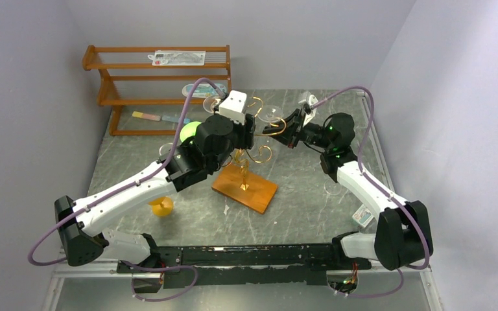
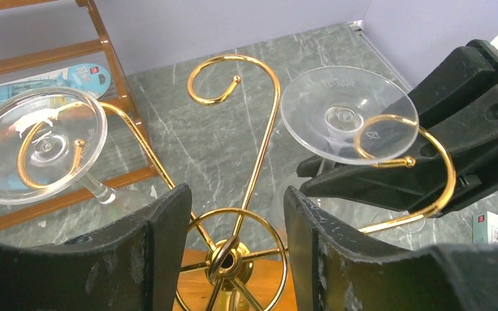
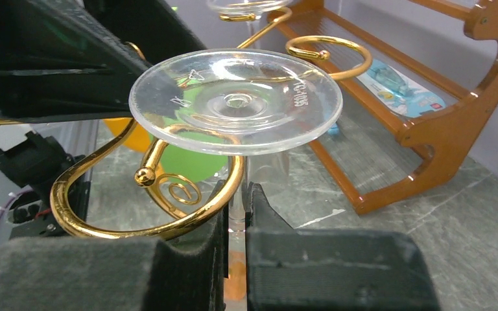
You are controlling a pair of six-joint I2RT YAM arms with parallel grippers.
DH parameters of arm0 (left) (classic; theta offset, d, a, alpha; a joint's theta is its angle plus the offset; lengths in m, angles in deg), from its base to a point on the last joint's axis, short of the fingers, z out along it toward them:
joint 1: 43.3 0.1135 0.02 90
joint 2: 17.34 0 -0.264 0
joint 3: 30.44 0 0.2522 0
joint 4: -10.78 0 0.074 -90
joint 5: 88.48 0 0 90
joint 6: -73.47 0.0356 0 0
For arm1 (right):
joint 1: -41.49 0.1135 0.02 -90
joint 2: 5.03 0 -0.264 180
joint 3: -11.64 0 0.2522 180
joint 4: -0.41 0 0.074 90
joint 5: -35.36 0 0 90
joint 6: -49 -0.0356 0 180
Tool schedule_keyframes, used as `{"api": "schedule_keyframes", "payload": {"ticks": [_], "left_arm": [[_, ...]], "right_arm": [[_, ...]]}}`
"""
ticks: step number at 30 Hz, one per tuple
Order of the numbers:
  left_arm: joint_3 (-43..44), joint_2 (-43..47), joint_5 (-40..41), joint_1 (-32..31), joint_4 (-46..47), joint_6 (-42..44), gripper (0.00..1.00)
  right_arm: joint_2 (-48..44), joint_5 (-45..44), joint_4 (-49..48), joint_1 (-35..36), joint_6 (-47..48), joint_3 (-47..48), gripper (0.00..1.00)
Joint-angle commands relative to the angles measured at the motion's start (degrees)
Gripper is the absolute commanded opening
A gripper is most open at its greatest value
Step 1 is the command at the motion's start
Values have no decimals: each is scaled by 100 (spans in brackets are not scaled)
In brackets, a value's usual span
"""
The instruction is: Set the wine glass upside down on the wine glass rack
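From their bases at the near edge of the table (image 1: 311,214), the left arm stretches long and low toward the centre, while the right arm rises at the elbow and folds back inward. They meet over the wine glass rack (image 1: 244,188), whose post is largely hidden from above by the left arm. The left gripper (image 2: 235,201) stands wide open astride the rack's central hub, holding nothing. The right gripper (image 3: 237,201) is pinched tight on the stem of the wine glass (image 3: 237,100) — inverted, foot uppermost, just above a gold scroll arm (image 3: 149,214). The bowl is hidden below that gripper, and whether the foot rests on the wire cannot be told. A second glass (image 2: 35,146) sits foot-up at another curl. Beyond stands a wooden shelf unit (image 1: 155,78) — the items on it are too blurred to name.
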Motion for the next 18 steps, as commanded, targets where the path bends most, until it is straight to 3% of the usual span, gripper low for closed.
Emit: {"api": "schedule_keyframes", "payload": {"ticks": [1, 9, 18], "left_arm": [[-128, -15, 40, 36, 94, 11, 59], [-193, -19, -45, 39, 130, -15, 55], [-399, 81, -62, 36, 255, -6, 51]], "right_arm": [[-201, 378, 40, 55, -11, -1, 0], [-385, 575, 205, 58, -142, -131, 0], [-625, 774, -313, 52, -831, -401, 0]]}}
